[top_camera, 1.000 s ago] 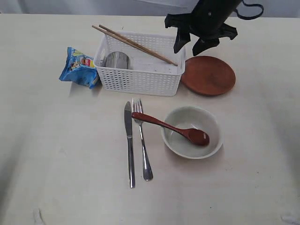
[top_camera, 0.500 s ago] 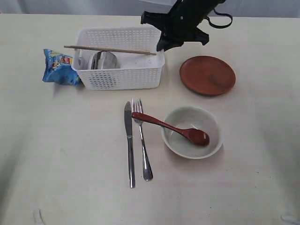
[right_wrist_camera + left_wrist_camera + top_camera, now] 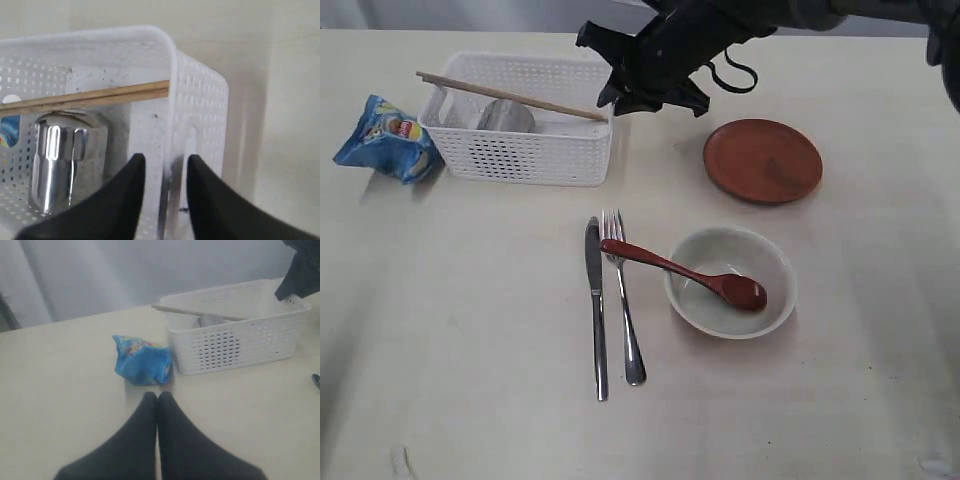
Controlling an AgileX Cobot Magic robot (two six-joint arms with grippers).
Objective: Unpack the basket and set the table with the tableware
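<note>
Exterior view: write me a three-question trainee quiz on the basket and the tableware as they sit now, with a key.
1. True or false: the steel cup is outside the basket.
2. Where does the head of the spoon rest? A) in the bowl; B) on the plate; C) in the basket.
3. Fill in: lying across the basket's rim are the wooden ____.

Key: 1 false, it is inside the basket. 2 A. 3 chopsticks.
</note>
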